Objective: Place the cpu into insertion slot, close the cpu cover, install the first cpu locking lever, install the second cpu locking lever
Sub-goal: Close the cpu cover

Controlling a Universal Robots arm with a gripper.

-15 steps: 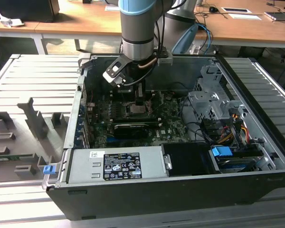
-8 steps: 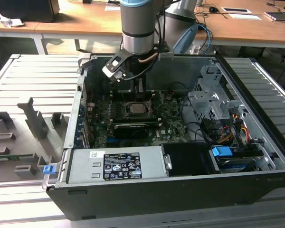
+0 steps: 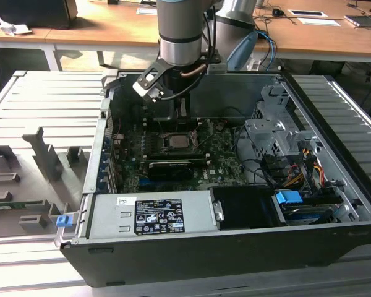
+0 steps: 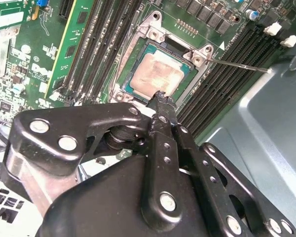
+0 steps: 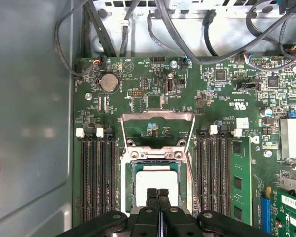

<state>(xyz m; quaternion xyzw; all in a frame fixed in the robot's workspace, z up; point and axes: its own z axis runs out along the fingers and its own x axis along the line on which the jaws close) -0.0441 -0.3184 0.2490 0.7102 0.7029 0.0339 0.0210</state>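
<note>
Down in the insertion slot [image 5: 155, 162] the cpu [image 5: 157, 180] lies flat, with the cpu cover [image 5: 158, 117] swung open beyond it. The gripper [image 5: 158, 193] hovers over the chip's edge, fingers pressed together and gripping nothing (seemingly clear of it). Closing the cover well probably means an even push that avoids nudging the chip.

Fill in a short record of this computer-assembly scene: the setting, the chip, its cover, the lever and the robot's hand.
setting: open computer case with a green motherboard inside
cpu: lies in the insertion slot, pale metal top showing
cpu cover: swung open, off the cpu
locking lever: thin wire rod sticking out to one side of the slot, apparently unlatched
hand: shut, holding nothing, just over the cpu's near edge
</note>
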